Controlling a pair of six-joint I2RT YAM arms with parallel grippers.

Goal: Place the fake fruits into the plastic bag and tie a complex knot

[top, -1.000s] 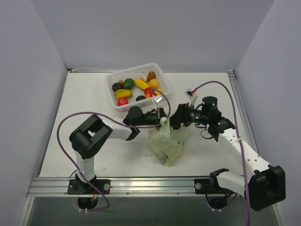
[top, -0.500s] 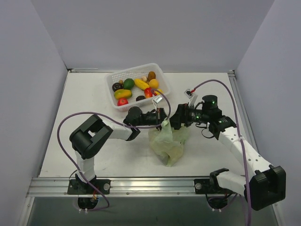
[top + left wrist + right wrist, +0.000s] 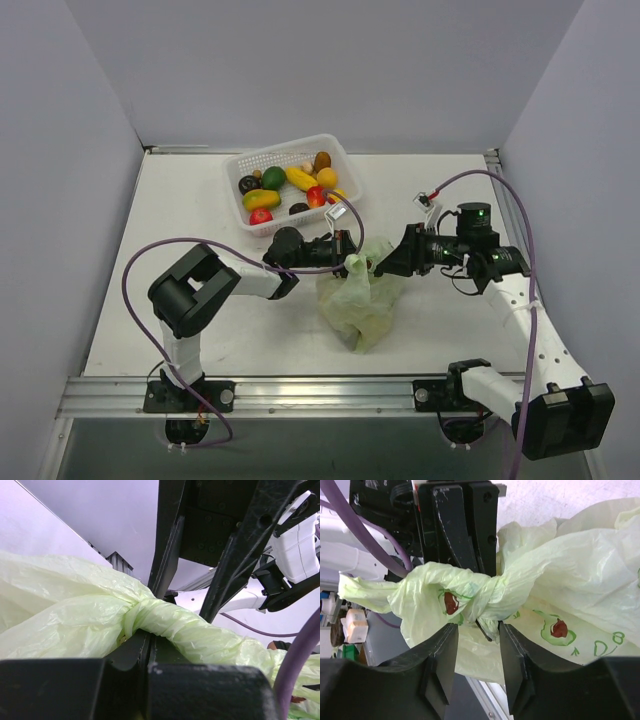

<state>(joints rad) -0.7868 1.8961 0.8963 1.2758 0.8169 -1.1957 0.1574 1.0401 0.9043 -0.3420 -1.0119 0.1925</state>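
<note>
Two grippers meet at the plastic bag (image 3: 362, 305) mid-table: our left gripper (image 3: 348, 258) is shut with the bag's twisted neck around its fingers, our right gripper (image 3: 476, 628) is closing on the neck. We see fake fruits (image 3: 300, 179) in the white basket (image 3: 285, 147).

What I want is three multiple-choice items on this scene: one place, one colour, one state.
1. The basket sits: A between the arm bases; B beyond the bag, on the far side; C at the table's right edge.
2. The bag is: A blue; B black; C pale green.
3. The left gripper is: A shut with the bag's neck around it; B open over the basket; C out of view.
Answers: B, the top view shows it past the bag; C, every view shows pale green; A, it is shut with the twisted neck wrapped around its fingers.
</note>
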